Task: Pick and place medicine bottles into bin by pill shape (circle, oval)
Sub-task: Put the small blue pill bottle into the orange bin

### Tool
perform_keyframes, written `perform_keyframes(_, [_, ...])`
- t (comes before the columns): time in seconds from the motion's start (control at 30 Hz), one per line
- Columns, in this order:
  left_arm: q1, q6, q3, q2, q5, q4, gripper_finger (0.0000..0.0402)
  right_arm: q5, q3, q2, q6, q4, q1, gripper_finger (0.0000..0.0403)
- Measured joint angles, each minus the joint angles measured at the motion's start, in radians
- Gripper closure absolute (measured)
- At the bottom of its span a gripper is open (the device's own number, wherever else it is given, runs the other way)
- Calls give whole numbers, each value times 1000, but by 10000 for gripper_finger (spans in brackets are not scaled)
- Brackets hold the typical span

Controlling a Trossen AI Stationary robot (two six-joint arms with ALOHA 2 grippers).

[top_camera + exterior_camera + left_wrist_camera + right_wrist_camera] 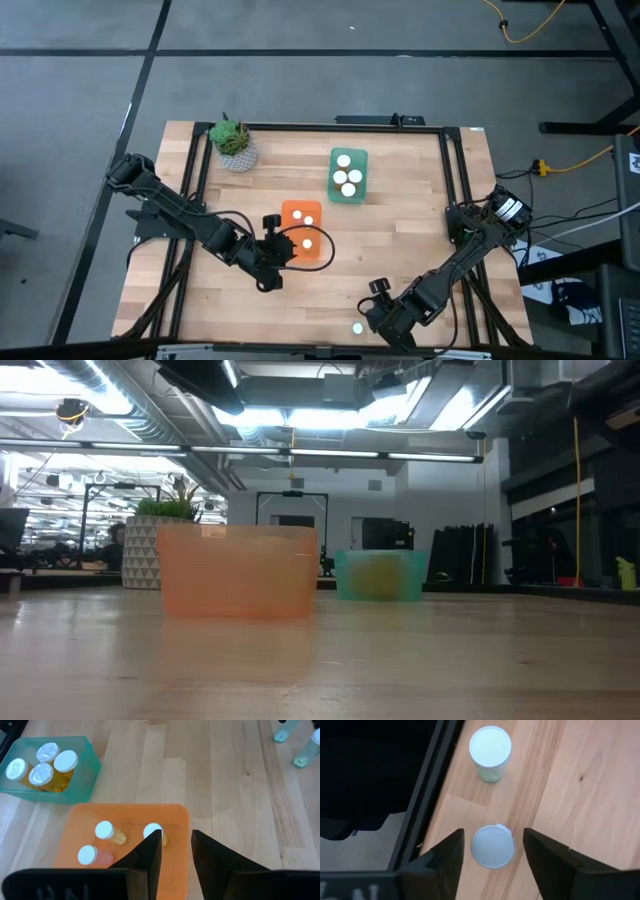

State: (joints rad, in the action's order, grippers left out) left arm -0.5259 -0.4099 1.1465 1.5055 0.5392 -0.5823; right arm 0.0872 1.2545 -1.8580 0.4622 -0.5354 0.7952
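Observation:
My right gripper (492,856) is open near the table's near edge (427,815). Its fingers stand on either side of a bottle's round white top (492,846) without touching it. A second bottle (490,747) stands on the table just beyond and also shows in the high view (357,327). My left gripper (175,855) is open and empty over the near end of the orange bin (75,820), which holds three bottles (104,830). The teal bin (85,775) holds several bottles (41,774).
A potted plant (233,143) stands at the far left of the table. The orange bin (301,232) is in the middle and the teal bin (348,175) is beyond it. A black frame (455,180) borders the table. Bare wood lies between the bins and my right gripper (375,318).

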Motion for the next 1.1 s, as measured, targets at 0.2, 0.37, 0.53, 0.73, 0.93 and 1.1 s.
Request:
perform_keyframes(0.2, [0,0,0,0,0,0,302,18,0,0,-2,0,0,243])
perform_keyframes(0.37, [0,0,0,0,0,0,302,18,0,0,-1,0,0,265])
perform_keyframes(0.53, [0,0,0,0,0,0,302,18,2,7,-8,-28,-1,273])
perform_keyframes(0.73, [0,0,0,0,0,0,302,69,2,71,-102,-44,-35,273])
perform_keyframes(0.93, [-3,-7,0,0,-1,0,302,239,2,141,-259,-53,-123,273])
perform_keyframes(1.1, [-34,-3,1,0,-2,-11,302,305,2,172,-393,1,-240,273])
